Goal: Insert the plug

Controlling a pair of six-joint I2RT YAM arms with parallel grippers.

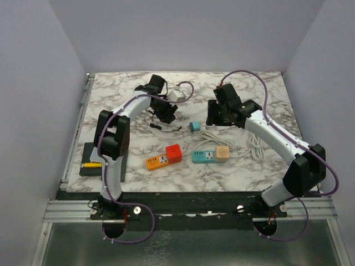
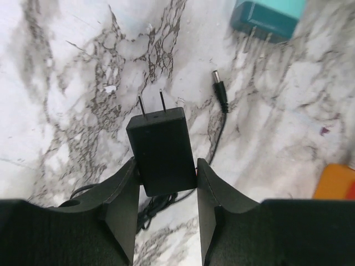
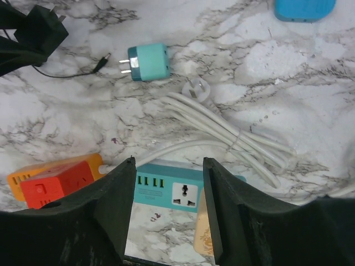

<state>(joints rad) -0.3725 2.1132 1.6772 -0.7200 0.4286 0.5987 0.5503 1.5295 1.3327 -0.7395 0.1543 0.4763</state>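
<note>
Left tool (image 2: 165, 163) clamps the black plug (image 2: 160, 147); right tool (image 3: 169, 163) hangs part-open and empty over the marble surface (image 1: 244, 94).

At the left edge of the surface lies a black pad (image 1: 91, 160). Right of it, toward the far side, the left tool's two fingers (image 2: 123, 188) press against the sides of the black plug, whose two prongs point away from the wrist; its thin lead ends in a barrel connector (image 2: 220, 91) lying just beyond. Nearer the arms sits the orange and red power strip (image 1: 165, 156), with the teal power strip (image 1: 203, 156) just beside it on the right. The small teal plug (image 1: 194, 126) lies between the two tools, prongs toward the left. The right tool grips nothing, its jaws standing apart above the surface. A coiled white cord (image 1: 255, 145) lies to the right of the teal power strip.
</note>
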